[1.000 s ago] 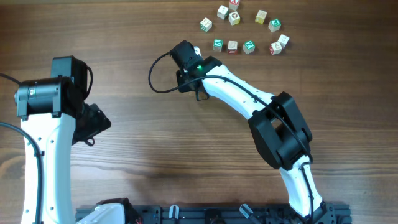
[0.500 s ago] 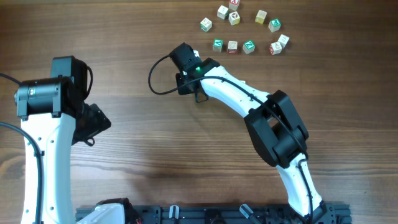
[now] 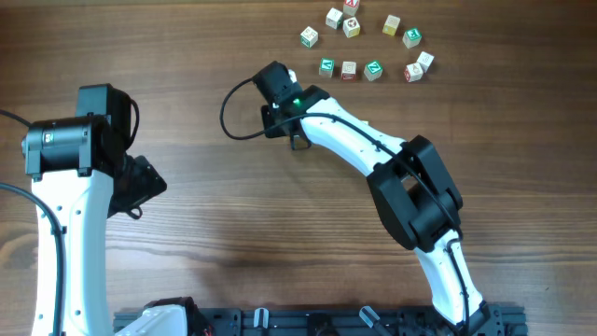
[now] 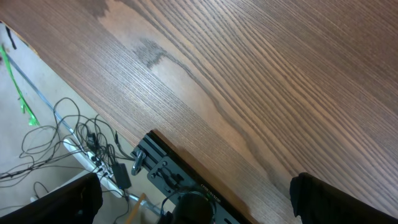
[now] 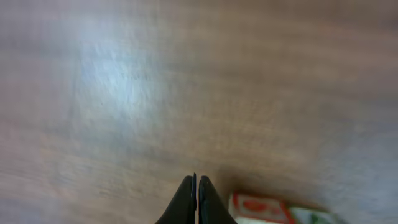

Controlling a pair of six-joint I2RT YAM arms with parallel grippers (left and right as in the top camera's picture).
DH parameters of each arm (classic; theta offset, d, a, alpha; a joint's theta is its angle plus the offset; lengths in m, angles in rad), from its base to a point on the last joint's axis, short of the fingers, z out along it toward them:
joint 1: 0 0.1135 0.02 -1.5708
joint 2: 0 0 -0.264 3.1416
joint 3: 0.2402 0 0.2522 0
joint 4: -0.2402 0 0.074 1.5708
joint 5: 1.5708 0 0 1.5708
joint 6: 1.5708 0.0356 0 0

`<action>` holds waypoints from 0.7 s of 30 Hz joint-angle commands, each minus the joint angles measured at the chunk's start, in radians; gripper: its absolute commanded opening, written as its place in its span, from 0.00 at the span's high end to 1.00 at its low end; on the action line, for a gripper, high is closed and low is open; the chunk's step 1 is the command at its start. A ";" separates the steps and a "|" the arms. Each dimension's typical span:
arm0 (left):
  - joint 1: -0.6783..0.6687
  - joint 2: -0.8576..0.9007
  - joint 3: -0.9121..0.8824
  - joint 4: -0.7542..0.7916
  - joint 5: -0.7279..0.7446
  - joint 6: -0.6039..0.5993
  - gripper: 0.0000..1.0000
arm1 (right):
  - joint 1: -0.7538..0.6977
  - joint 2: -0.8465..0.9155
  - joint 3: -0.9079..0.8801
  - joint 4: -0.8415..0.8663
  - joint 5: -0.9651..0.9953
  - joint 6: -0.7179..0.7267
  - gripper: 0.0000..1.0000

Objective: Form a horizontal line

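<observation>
The table carries everything, and the right gripper serves as the landmark. The right arm reaches it from below and to its right. The left arm stands well to its left, and the left gripper has its jaws spread wide over bare wood, holding nothing. The right gripper's jaws are pressed together with nothing between them. Up and to the right of it, well apart, lie the loose cubes, about 11 of them, with 3 in a gapped row nearest it. The horizontal line looks unfinished: only 2 of its cubes show, a red-marked one touching a second, just right of the gripper's tips. As I judge it, the risk is that the closed jaws, so close beside these cubes, clip one when the arm moves, turning it or opening a gap. The cubes are tiny and should slide readily. The right wrist view, though blurred, shows that closeness. The overhead view hides it under the gripper's body, leaving at most a white fleck, but it alone shows the loose cubes and both arms. Only the left wrist view shows the cables beyond the table edge.
</observation>
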State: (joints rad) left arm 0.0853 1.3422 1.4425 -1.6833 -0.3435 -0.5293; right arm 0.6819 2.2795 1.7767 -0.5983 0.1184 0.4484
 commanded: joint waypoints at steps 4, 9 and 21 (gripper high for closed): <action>0.005 -0.016 -0.005 0.000 -0.013 -0.003 0.00 | -0.028 -0.035 0.063 -0.093 0.335 0.159 0.95; 0.005 -0.016 -0.005 0.000 -0.013 -0.003 0.00 | -0.118 -0.051 0.063 -0.287 0.393 0.395 0.95; 0.005 -0.016 -0.005 0.000 -0.013 -0.003 0.00 | -0.270 -0.050 -0.007 -0.352 0.332 0.450 0.95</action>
State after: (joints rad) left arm 0.0853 1.3422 1.4425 -1.6829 -0.3435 -0.5293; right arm 0.4164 2.2658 1.8214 -0.9451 0.4652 0.8600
